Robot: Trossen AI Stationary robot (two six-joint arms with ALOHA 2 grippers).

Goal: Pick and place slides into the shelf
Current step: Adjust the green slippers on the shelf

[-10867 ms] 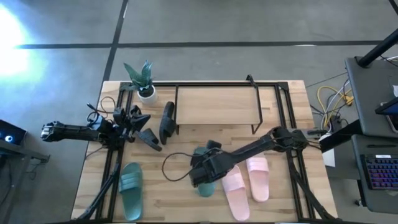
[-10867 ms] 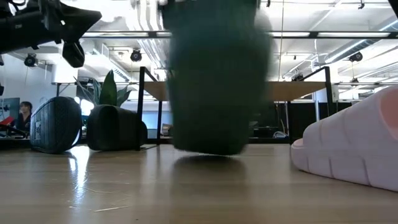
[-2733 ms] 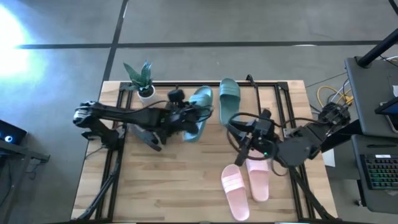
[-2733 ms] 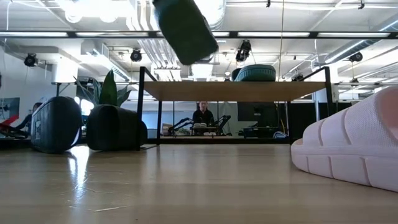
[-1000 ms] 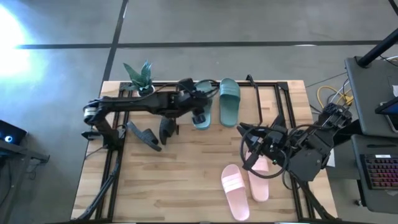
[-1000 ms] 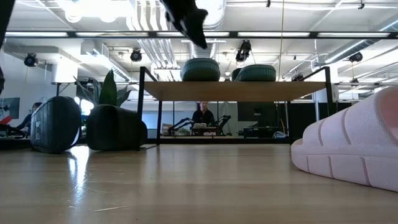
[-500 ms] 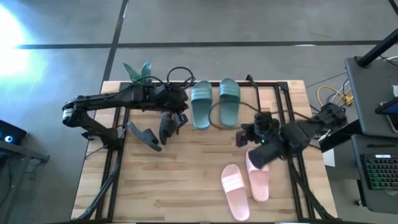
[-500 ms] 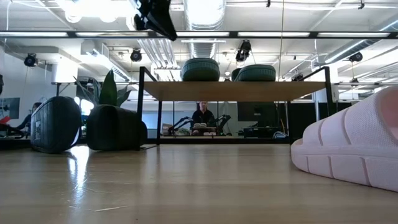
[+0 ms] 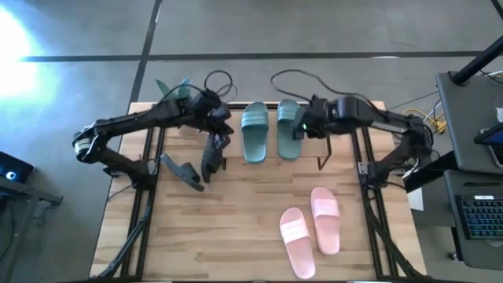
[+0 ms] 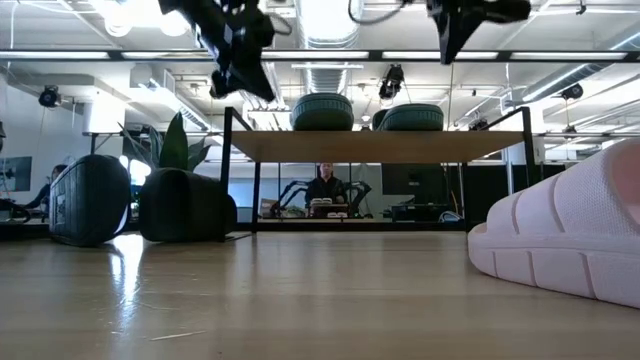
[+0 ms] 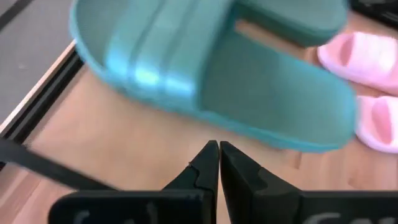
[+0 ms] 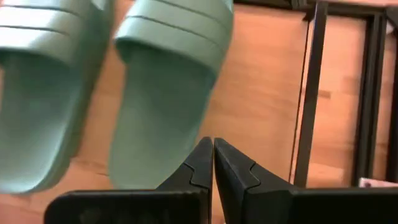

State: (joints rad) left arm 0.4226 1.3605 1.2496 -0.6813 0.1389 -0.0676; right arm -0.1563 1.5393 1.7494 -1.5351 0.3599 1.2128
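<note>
Two green slides lie side by side on the shelf. Two pink slides sit on the bench, and two black slides lie left of the shelf. The left gripper and right gripper, both closed and empty, flank the green pair.

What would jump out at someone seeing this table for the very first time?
Probably the two dark green slides lying side by side on top of the shelf at the table's far edge, with both arms leaning in: the left gripper just beside the shelf, the right gripper above the pair, both shut and empty. Next, the pale pink pair lying on the table near its front, and two black slides beside the shelf.
</note>
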